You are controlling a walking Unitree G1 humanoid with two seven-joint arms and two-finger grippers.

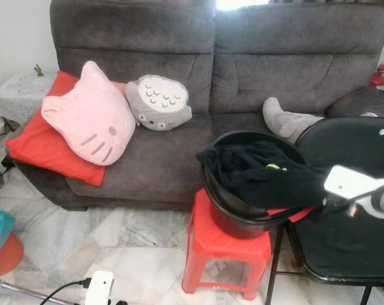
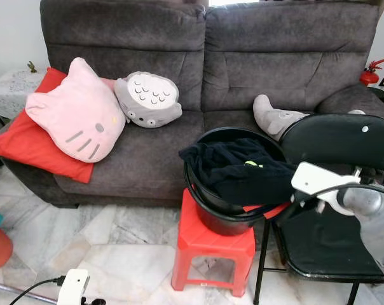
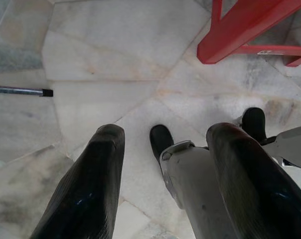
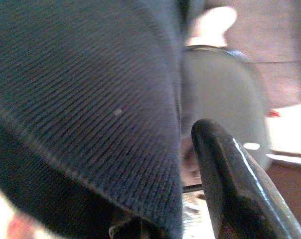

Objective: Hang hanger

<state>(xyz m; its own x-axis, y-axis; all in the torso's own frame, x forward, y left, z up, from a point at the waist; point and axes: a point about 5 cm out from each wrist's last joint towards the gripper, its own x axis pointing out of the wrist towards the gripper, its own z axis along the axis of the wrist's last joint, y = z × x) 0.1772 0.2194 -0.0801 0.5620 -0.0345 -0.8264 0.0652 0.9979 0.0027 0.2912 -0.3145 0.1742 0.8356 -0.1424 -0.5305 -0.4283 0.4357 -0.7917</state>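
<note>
A dark knit garment (image 1: 268, 171) is heaped in a black bucket (image 1: 233, 219) and spills over its right rim. A red piece (image 1: 292, 214) shows under the garment at that rim; I cannot tell what it is. My right gripper (image 1: 321, 207) reaches in from the right at the rim, open. In the right wrist view the garment (image 4: 85, 109) lies over one finger, and the other finger (image 4: 230, 169) stands bare beside it. My left gripper (image 3: 168, 128) hangs open over the marble floor with nothing between its fingers.
The bucket stands on a red stool (image 1: 227, 251) before a grey sofa (image 1: 179, 159) with pink (image 1: 90, 117), grey (image 1: 159, 101) and red (image 1: 39, 146) cushions. A black chair (image 1: 348, 248) stands right of the stool. A white device (image 1: 98, 287) with a cable sits on my left gripper.
</note>
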